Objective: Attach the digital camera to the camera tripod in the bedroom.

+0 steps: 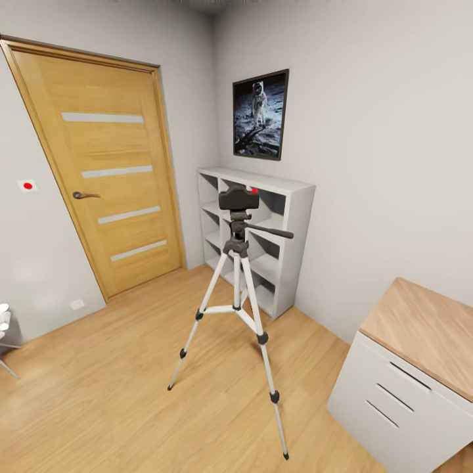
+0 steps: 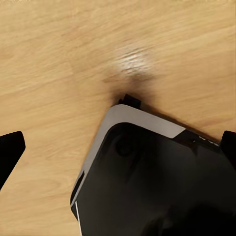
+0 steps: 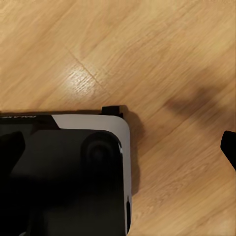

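Observation:
In the head view the camera tripod (image 1: 237,299) stands on the wood floor in the middle of the bedroom, legs spread, its long handle pointing right. The black digital camera (image 1: 238,198) sits on top of the tripod's head, its red button (image 1: 254,190) showing at the upper right. In the left wrist view my left gripper (image 2: 118,150) is open, its black fingertips (image 2: 11,150) far apart at the picture's edges, with nothing between them. My right gripper (image 3: 120,147) is open too, one fingertip (image 3: 229,146) at the picture's edge. Both hang over the floor, above the robot's own base.
Behind the tripod stand a white cube shelf (image 1: 292,217), a framed astronaut picture (image 1: 261,114) and a wooden door (image 1: 108,171). A wood-topped desk (image 1: 427,328) with white drawers is at the near right. The robot's dark base (image 2: 157,182) lies under the grippers.

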Robot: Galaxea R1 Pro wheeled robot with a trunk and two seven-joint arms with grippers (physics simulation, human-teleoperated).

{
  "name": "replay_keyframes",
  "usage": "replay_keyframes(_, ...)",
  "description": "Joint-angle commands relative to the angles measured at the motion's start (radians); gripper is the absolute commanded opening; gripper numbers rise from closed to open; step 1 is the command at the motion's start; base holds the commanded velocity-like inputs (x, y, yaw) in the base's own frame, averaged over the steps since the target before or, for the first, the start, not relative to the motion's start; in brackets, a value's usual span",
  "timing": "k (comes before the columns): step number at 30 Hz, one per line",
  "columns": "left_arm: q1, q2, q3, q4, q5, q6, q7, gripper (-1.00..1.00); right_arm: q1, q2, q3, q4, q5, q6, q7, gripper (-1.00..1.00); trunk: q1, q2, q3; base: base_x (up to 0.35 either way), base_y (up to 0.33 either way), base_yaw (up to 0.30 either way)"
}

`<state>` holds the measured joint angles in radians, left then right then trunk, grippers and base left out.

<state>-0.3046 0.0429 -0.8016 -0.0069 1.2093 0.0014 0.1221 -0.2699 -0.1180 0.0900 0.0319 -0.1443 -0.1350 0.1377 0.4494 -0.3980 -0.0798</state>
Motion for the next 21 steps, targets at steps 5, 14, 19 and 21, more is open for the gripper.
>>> replay_keyframes(5, -0.001, 0.0, -0.008, -0.001, 0.007, 0.0, 0.004, 1.0, -0.002, -0.001, 0.008, 0.003, -0.011, -0.006, 0.004, 1.0, 0.001, -0.002, 0.006, 0.0, 0.0, 0.0)
replay_keyframes(14, -0.001, 0.0, -0.008, -0.001, 0.007, 0.0, 0.004, 1.0, -0.002, -0.001, 0.009, 0.003, -0.011, -0.004, -0.004, 1.0, 0.001, -0.002, 0.02, 0.0, 0.0, 0.0)
replay_keyframes(19, -0.001, 0.0, -0.008, -0.001, 0.007, 0.0, 0.004, 1.0, -0.002, 0.001, 0.01, 0.003, -0.011, -0.004, -0.028, 1.0, 0.001, -0.002, 0.028, 0.0, 0.0, 0.0)
replay_keyframes(21, -0.001, 0.0, -0.008, -0.001, 0.006, 0.0, 0.004, 1.0, -0.002, 0.001, 0.01, 0.003, -0.011, -0.004, -0.035, 1.0, 0.001, -0.002, 0.032, 0.0, 0.0, 0.0)
